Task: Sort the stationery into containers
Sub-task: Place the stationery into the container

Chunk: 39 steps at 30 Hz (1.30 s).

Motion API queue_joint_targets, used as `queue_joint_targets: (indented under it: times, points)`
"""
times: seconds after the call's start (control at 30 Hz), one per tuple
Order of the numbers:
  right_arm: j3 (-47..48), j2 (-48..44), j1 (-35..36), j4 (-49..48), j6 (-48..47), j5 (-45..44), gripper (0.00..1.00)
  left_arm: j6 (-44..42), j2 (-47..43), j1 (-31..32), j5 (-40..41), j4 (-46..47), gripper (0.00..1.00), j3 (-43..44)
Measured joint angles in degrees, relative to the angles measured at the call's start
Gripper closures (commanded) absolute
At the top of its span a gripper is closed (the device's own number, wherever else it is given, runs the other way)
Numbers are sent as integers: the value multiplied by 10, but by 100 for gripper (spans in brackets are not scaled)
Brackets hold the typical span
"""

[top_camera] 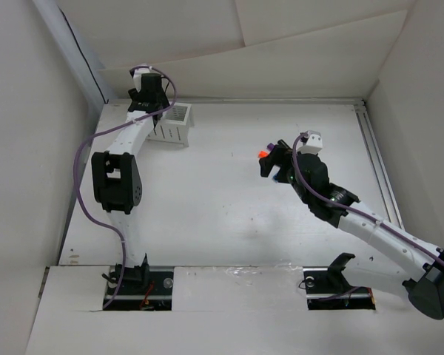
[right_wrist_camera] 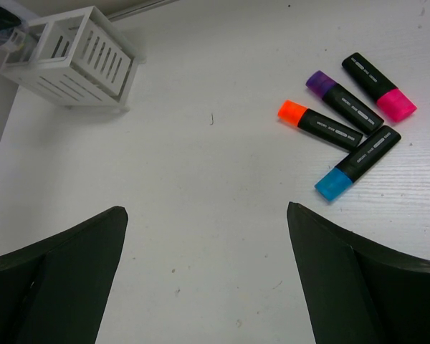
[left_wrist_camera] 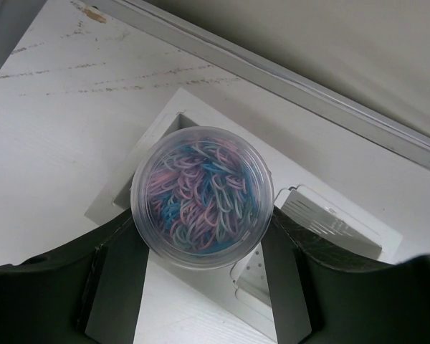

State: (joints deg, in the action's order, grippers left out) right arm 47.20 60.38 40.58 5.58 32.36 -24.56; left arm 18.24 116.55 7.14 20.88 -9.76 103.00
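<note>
My left gripper (left_wrist_camera: 201, 236) is shut on a clear round tub (left_wrist_camera: 201, 195) full of blue, pink and purple loops, and holds it over the white slotted organiser (left_wrist_camera: 337, 223). In the top view this gripper (top_camera: 149, 102) hangs at the organiser's left end (top_camera: 176, 124). My right gripper (right_wrist_camera: 206, 209) is open and empty above bare table. Ahead and to its right lie highlighters with black bodies: orange (right_wrist_camera: 319, 123), purple (right_wrist_camera: 344, 102), pink (right_wrist_camera: 380, 86) and blue (right_wrist_camera: 358, 163) caps. In the top view the orange cap (top_camera: 263, 153), the purple cap and a bit of the blue one show beside the right gripper (top_camera: 270, 164).
The organiser (right_wrist_camera: 72, 61) stands at the table's far left corner, close to the back wall and a metal rail (left_wrist_camera: 287, 75). White walls enclose the table on three sides. A rail (top_camera: 377, 166) runs along the right edge.
</note>
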Motion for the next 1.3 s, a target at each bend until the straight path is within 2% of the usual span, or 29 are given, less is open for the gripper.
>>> queue_joint_targets:
  times: [0.23,0.43,0.63,0.73,0.8,1.07,1.2,1.3]
  points:
    - [0,0,0,0,0,0,1,-3,0,0,5,-3,44,-3]
    - [0,0,0,0,-2,0,1,-5,0,0,6,-3,37,-3]
    - [0,0,0,0,-6,0,1,-6,0,0,6,1,37,-3]
    - [0,0,0,0,-6,0,1,-6,-1,0,6,6,38,-7]
    - [0,0,0,0,-7,0,1,-6,-3,0,6,10,44,-15]
    - [0,0,0,0,-7,0,1,-9,-4,0,8,7,45,-11]
    - [0,0,0,0,-7,0,1,-11,-4,0,10,-1,37,19]
    - [0,0,0,0,-7,0,1,-12,-4,-2,10,-4,35,35]
